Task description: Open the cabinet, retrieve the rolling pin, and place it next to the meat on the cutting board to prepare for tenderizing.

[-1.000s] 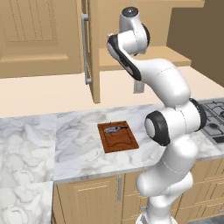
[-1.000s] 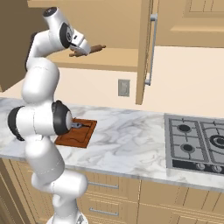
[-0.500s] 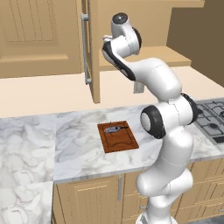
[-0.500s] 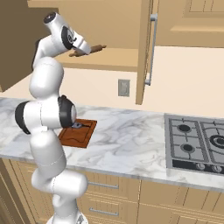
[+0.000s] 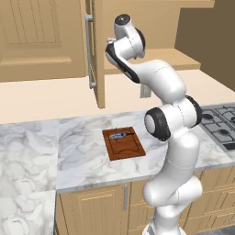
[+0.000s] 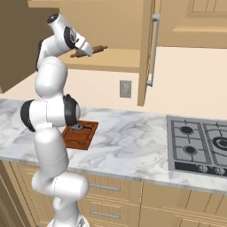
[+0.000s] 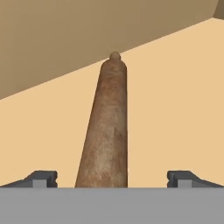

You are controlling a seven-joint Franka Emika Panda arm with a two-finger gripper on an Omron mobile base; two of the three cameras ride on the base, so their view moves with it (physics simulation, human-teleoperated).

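Note:
The cabinet (image 6: 145, 44) stands with its door swung open. On its shelf lies the tan-brown rolling pin (image 6: 99, 48). In the hand view the rolling pin (image 7: 105, 131) runs straight away from me, lying between the two fingers of my gripper (image 7: 112, 179). The gripper is open, and each fingertip (image 7: 41, 178) stands well clear of the pin. From the right base my gripper (image 6: 88, 49) is at the pin's middle, inside the cabinet. Below, the reddish-brown cutting board (image 5: 123, 143) lies on the counter with the small grey meat (image 5: 118, 135) near its far edge.
The open door (image 5: 97, 55) with its silver bar handle (image 5: 89, 50) juts out left of my arm. A gas hob (image 6: 199, 142) occupies the counter to the right. A wall socket (image 6: 125, 88) sits under the cabinet. Marble counter (image 5: 78, 151) surrounds the board.
My arm's upper links have swung left and the hand has edged a little further toward the pin. The rolling pin, board and meat lie as before.

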